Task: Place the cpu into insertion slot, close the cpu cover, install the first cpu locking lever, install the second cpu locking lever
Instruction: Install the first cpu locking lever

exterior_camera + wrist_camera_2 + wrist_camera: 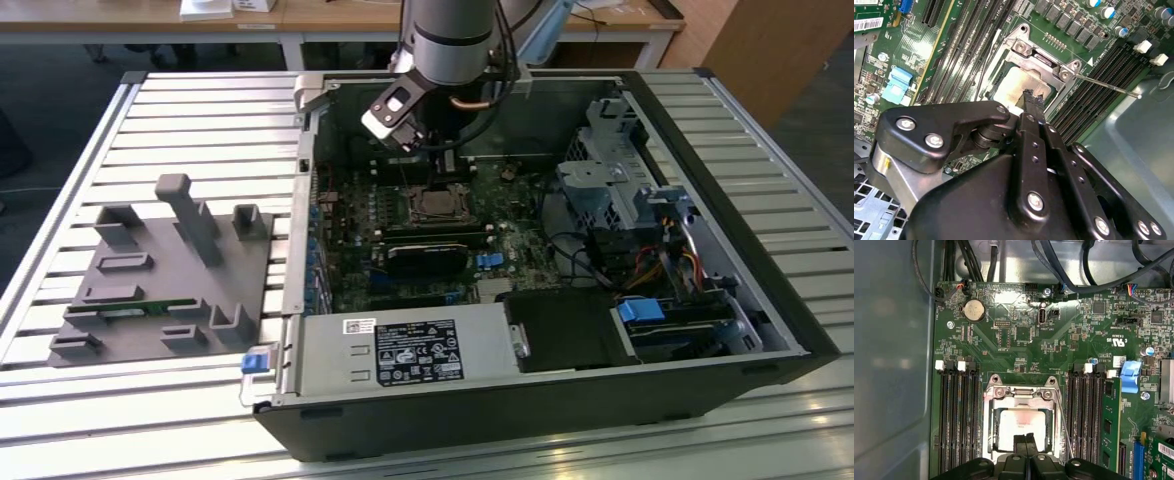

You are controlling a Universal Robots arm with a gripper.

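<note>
Table: a slatted metal table carries everything. The computer stands in its middle and reaches toward the exterior view's right.
Computer case: a black tower case lies on its side with the panel off, so you look straight down into it.
Robot arm: the grey arm comes in from the far edge of the table and dips into the case.
Fixture tray: a grey moulded tray with upright posts sits on the table just beside the case, at the exterior view's left.
Motherboard: the green board covers the floor of the case. Long black memory slots run along both sides of the socket.
Gripper: the gripper hangs right over the socket. Its two black fingers are pressed together with nothing between them. The tips are over the chip's metal top, but I cannot tell whether they touch it.
Insertion slot: the insertion slot sits in the board beneath the gripper, with a silvery rim around it.
Cpu cover: the cpu cover is down around the chip, which shows through its window.
Cpu: the cpu lies in the slot, pale metal side up.
Locking lever: a thin metal rod sticks out from the socket's corner, angled away over the memory slots.
</note>
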